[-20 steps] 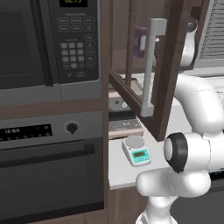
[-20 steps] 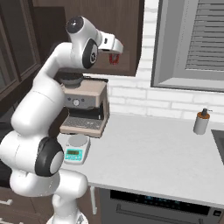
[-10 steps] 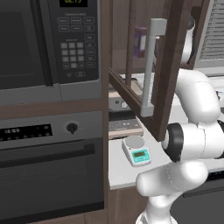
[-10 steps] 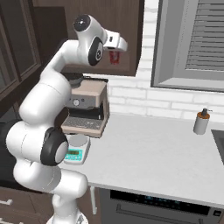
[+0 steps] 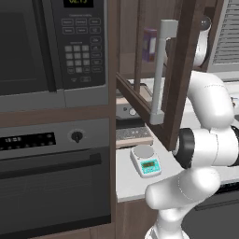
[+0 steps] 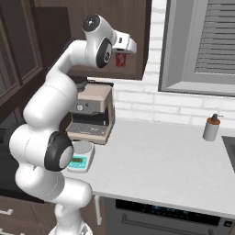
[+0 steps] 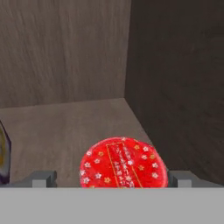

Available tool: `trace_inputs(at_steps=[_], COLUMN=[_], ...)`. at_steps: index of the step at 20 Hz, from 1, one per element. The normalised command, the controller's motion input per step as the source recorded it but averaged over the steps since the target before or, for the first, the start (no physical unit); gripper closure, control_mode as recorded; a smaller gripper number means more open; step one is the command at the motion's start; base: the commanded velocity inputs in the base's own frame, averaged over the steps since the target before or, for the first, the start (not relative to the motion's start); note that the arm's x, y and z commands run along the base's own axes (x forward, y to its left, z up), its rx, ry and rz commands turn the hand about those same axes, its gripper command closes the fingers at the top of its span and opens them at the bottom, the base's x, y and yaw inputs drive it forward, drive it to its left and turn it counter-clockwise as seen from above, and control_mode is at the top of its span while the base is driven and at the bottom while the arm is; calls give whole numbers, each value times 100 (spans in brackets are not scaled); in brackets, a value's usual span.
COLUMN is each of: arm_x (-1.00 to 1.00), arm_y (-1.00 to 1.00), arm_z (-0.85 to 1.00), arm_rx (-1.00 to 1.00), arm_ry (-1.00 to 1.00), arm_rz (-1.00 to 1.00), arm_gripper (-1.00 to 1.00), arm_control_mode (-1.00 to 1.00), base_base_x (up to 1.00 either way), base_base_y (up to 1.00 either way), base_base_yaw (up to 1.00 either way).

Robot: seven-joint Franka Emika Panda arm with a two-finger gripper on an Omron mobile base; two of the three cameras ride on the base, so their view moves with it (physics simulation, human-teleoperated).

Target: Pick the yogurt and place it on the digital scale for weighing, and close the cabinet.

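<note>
**End effector open around the yogurt at the cabinet mouth**

In the hand view the end effector [image 7: 118, 179] has its 2 fingers [image 7: 43, 179] set on either side of the yogurt [image 7: 123, 163], whose red starred lid sits squarely between them; a gap shows between the left finger and the cup, so the jaws are still open around it. Beyond the cup lies the brown wood shelf [image 7: 65, 127] of the cabinet, with its back and side walls rising behind, and a sliver of a purple box [image 7: 3, 157] shows at the left edge.

The right base view gives the outside picture: the end effector [image 6: 122, 58] is up high, just in front of the cabinet [image 6: 114, 32], with the red yogurt [image 6: 120, 59] standing on the shelf under the white hand, well above the worktop [image 6: 165, 160]. Below it stand the coffee machine [image 6: 92, 114] and, just beside that, the digital scale [image 6: 79, 157], its plate bare. A pale bottle [image 6: 211, 128] stands far off near the window.

The left base view adds what the other 2 lack: the cabinet door [image 5: 175, 74] stands open, swung out toward the camera, its long pale handle [image 5: 160, 70] upright. The purple box [image 5: 149, 44] is seen inside on the shelf, and the digital scale [image 5: 145, 160] sits on the worktop [image 5: 135, 184] under the door, beside the oven [image 5: 51, 177] and microwave [image 5: 51, 46].
</note>
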Motion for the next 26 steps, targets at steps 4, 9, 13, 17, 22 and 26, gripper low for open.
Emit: trace_inputs(at_steps=[4,9,13,17,22,26], arm_x=[26,26,-4,-44,-80,-86], arm_y=[-4,0,-3,0,0,0], arm_z=[-1,-1,-1,0,0,0], arm_rx=[0,0,0,0,0,0], arm_ry=[0,0,0,-4,-4,0], arm_rz=[0,0,0,0,0,0], arm_gripper=[100,100,100,100,100,100], arm_control_mode=[-100,-100,-100,-100,-100,-100], base_base_x=[0,0,0,0,0,0], base_base_y=[0,0,0,0,0,0], base_base_yaw=[0,0,0,0,0,0])
